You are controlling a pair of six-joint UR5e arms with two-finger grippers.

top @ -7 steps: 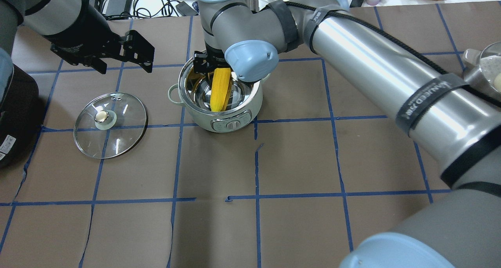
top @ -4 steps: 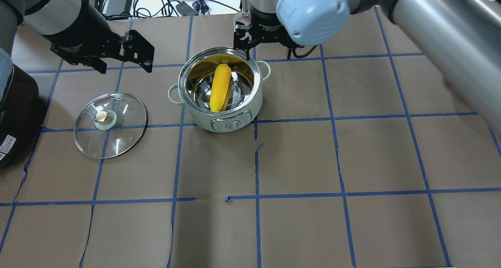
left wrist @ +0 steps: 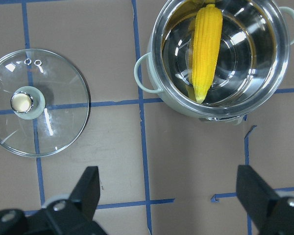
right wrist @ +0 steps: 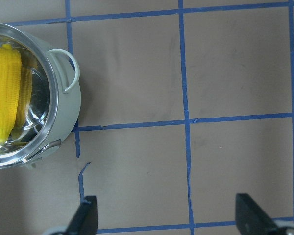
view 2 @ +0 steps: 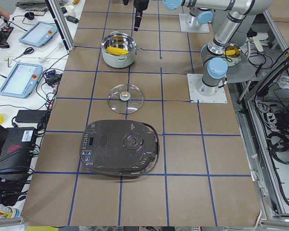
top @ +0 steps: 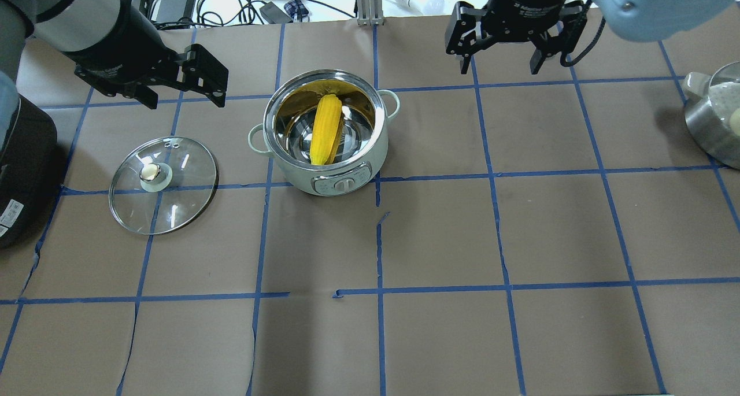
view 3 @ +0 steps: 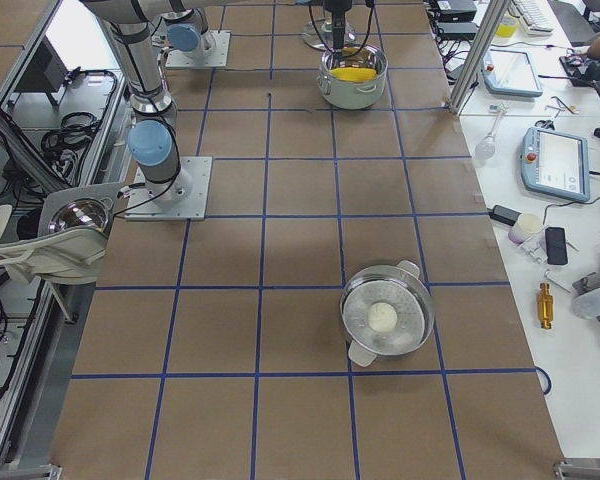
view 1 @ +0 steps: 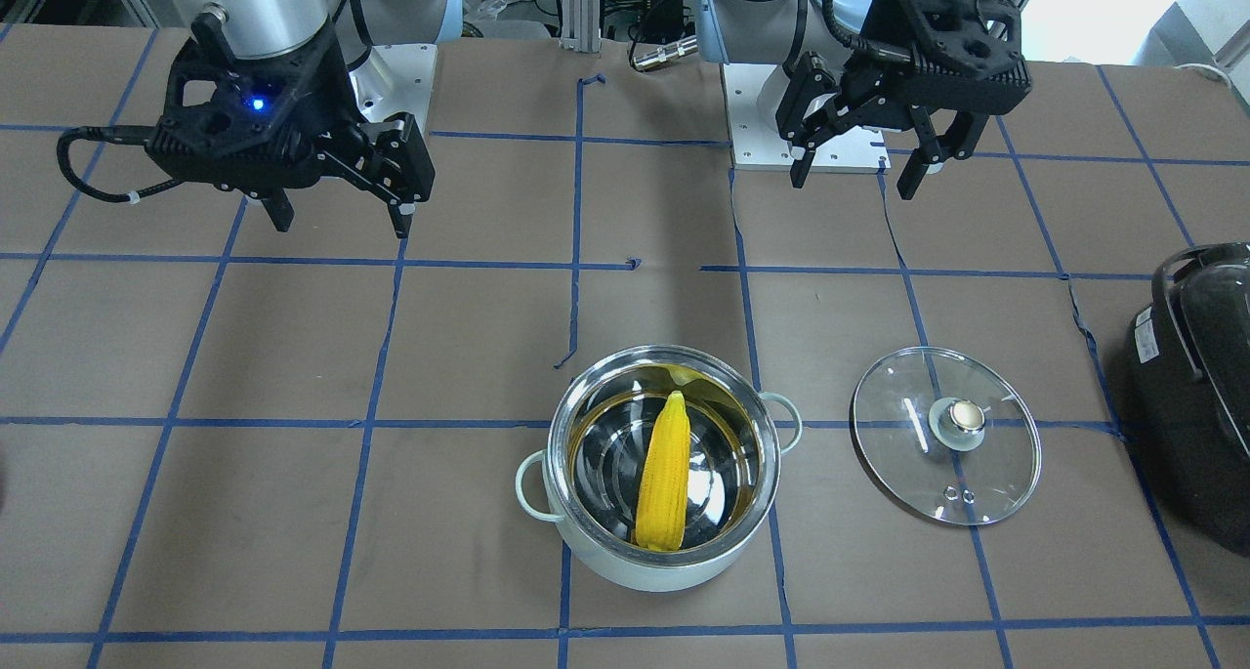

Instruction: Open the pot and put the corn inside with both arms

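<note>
The left gripper (top: 184, 98) hung above the table with its fingers spread wide, holding nothing, just beyond the lid (top: 163, 183). The right gripper (top: 498, 66) was likewise splayed and empty, off to the pot's far right. One glass lid lay flat, knob up, left of the one mint pot (top: 291, 173) and apart from it. One corn (top: 325, 129) lay inside the open pot. Its long axis ran near to far, its tapered tip toward the robot and its blunt end toward the far wall.
</note>
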